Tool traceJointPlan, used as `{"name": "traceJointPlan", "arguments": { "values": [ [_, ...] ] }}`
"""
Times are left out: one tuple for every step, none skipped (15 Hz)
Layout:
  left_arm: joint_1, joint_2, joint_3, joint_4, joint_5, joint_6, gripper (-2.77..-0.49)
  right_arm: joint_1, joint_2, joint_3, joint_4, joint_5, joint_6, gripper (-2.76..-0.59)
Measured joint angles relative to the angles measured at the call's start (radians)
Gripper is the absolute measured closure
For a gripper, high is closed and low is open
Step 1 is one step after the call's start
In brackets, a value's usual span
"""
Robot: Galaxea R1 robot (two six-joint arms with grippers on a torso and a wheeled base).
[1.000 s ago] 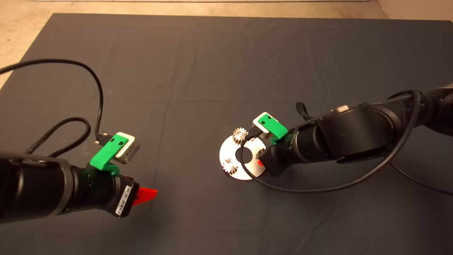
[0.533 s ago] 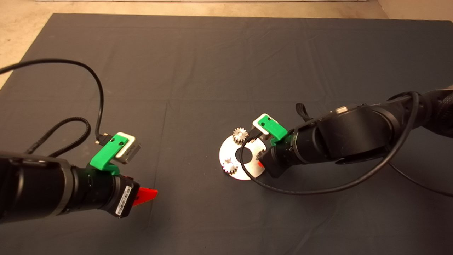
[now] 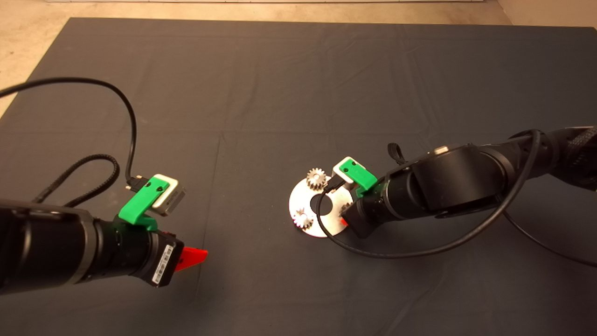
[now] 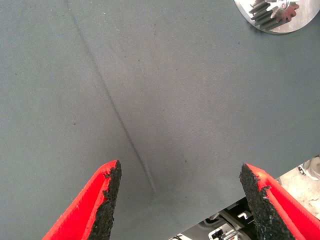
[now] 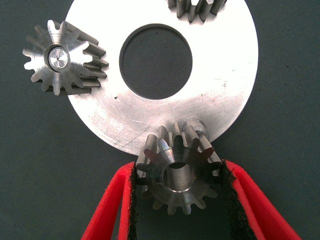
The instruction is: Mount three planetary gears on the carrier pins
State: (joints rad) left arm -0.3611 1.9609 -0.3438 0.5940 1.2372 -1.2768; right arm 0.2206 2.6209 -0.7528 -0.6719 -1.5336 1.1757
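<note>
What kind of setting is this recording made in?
Probably a robot lab or test bench for assembly work, not a factory line. A dark mat covers the table, a bare beige floor shows beyond it, and the only workpiece is a round carrier plate with small planetary gears.

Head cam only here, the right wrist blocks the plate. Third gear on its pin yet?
Observer: No. The right wrist view shows the third gear clamped in the right gripper, its bore empty. The bare pin stands just beyond it at the plate edge.
Operator: Other two seated?
Observer: The near gear has a pin end in its bore. The far gear is cut off, so I cannot tell.
Operator: Left arm?
Observer: The left gripper is open over the mat.
</note>
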Motion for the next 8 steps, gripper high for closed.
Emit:
{"name": "traceJointPlan", "arguments": {
  "values": [
    [0.000, 0.000, 0.000, 0.000, 0.000, 0.000, -1.64, 0.001, 0.000, -0.002, -0.001, 0.001, -0.001, -0.94],
    [0.000, 0.000, 0.000, 0.000, 0.000, 0.000, -1.64, 0.002, 0.001, -0.007, -0.003, 0.005, -0.002, -0.94],
    [0.000, 0.000, 0.000, 0.000, 0.000, 0.000, -1.64, 0.003, 0.004, -0.011, -0.004, 0.005, -0.004, -0.94],
    [0.000, 0.000, 0.000, 0.000, 0.000, 0.000, -1.64, 0.004, 0.006, -0.016, -0.005, 0.005, -0.004, -0.94],
    [0.000, 0.000, 0.000, 0.000, 0.000, 0.000, -1.64, 0.006, 0.007, -0.021, -0.007, 0.008, -0.005, -0.94],
    [0.000, 0.000, 0.000, 0.000, 0.000, 0.000, -1.64, 0.007, 0.009, -0.026, -0.012, 0.009, -0.005, -0.94],
    [0.000, 0.000, 0.000, 0.000, 0.000, 0.000, -1.64, 0.007, 0.009, -0.027, -0.013, 0.009, -0.005, -0.94],
    [0.000, 0.000, 0.000, 0.000, 0.000, 0.000, -1.64, 0.007, 0.009, -0.029, -0.014, 0.010, -0.007, -0.94]
  ]
}}
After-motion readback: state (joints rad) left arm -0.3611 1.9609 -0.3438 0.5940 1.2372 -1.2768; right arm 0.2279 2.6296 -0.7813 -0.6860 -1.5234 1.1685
